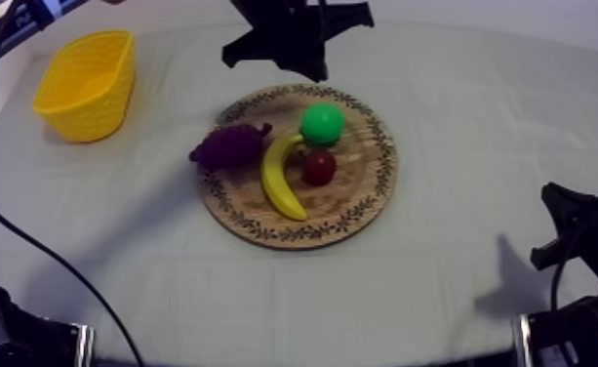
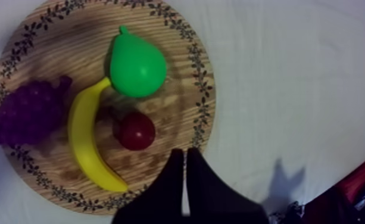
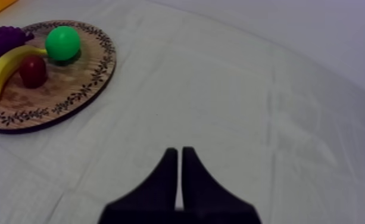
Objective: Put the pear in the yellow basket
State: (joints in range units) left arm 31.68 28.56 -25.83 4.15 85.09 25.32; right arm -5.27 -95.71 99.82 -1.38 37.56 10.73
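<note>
- Pear: sitting on the wooden board, toward its far side, touching the banana at its tip and lying just beside the small red fruit.
- Banana: curving across the board's middle, between the grapes and the small red fruit.
- Grapes: lying at the board's left rim, hanging partly over onto the desk.
- Yellow basket: standing at the far left of the desk, well apart from the board.
- Left gripper: hovering above the board by its rim, black fingers lying pressed together as a narrow wedge, holding nothing.
- Right gripper: sitting low at the right side over a bare part of the desk, well apart from the board, fingers likewise lying together, gripping nothing.
</note>
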